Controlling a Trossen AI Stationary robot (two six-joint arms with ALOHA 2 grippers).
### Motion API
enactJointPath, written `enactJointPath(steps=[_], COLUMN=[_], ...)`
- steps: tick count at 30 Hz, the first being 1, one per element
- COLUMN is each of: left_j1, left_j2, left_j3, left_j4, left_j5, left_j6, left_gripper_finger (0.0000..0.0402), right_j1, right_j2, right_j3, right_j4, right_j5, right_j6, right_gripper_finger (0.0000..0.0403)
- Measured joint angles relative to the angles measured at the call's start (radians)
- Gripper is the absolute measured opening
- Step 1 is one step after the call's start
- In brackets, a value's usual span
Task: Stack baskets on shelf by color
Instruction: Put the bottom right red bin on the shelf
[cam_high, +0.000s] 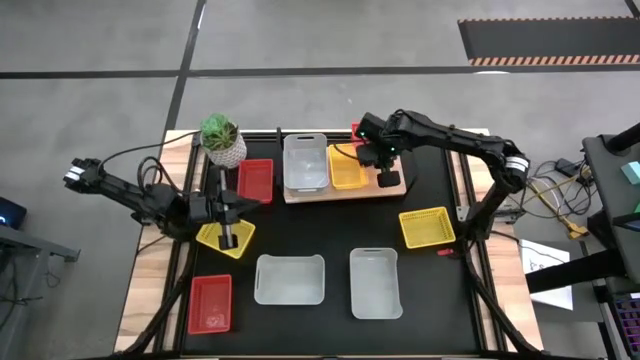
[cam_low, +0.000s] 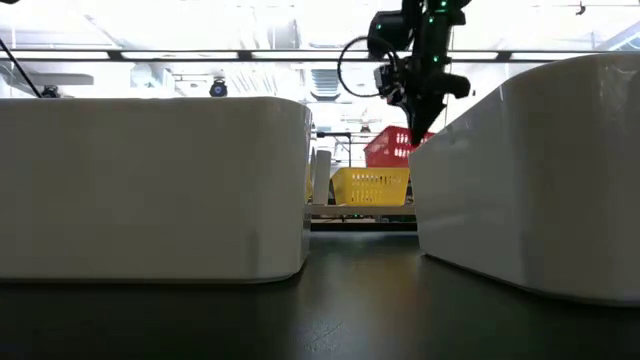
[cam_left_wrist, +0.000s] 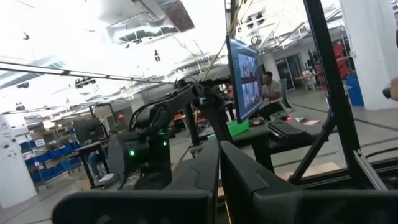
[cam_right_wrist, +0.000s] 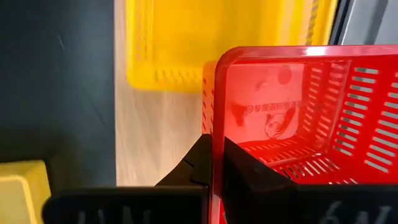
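Note:
My right gripper (cam_right_wrist: 214, 146) is shut on a red basket (cam_right_wrist: 292, 118) above the right end of the wood shelf (cam_high: 345, 192). In the low view that red basket (cam_low: 392, 146) hangs tilted under the gripper (cam_low: 412, 120). A white basket (cam_high: 305, 162) and a yellow basket (cam_high: 347, 168) sit on the shelf by their bases. My left gripper (cam_high: 227, 232) is shut and hovers over a yellow basket (cam_high: 212, 238) lying near the table's left side; its wrist view looks level into the room. My right gripper pinches a side wall of the red basket at its rim (cam_right_wrist: 216, 118), with one finger (cam_right_wrist: 198, 163) outside and the other finger (cam_right_wrist: 252, 174) inside. The fingers come from above, pointing down. The basket is lifted clear and hangs tilted over the shelf.
On the black mat lie a red basket (cam_high: 255, 180) beside the shelf, a red basket (cam_high: 211, 303) at the near left, two white baskets (cam_high: 290, 279) (cam_high: 375, 283) near the front edge and a yellow basket (cam_high: 428, 228) at the right. A potted plant (cam_high: 222, 140) stands at the far left.

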Motion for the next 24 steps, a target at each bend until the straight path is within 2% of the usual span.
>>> enactJointPath(steps=[5,9,14,24], left_j1=[0.0,0.0,0.0,0.0], left_j2=[0.005,-0.003,-0.013,-0.012], left_j3=[0.0,0.0,0.0,0.0], left_j4=[-0.009,-0.013,-0.014,-0.015], left_j5=[-0.013,-0.015,-0.015,-0.018], left_j6=[0.004,0.006,0.021,0.049], left_gripper_finger=[0.0,0.0,0.0,0.0], right_j1=[-0.019,-0.035,-0.036,-0.035], right_j2=[0.022,0.022,0.017,0.04], right_j3=[0.0,0.001,0.002,-0.032], right_j4=[-0.02,-0.023,-0.119,-0.177], right_j5=[0.076,0.08,0.077,-0.074], right_j6=[-0.001,0.031,0.099,0.143], right_gripper_finger=[0.0008,0.0008,0.0008,0.0008])
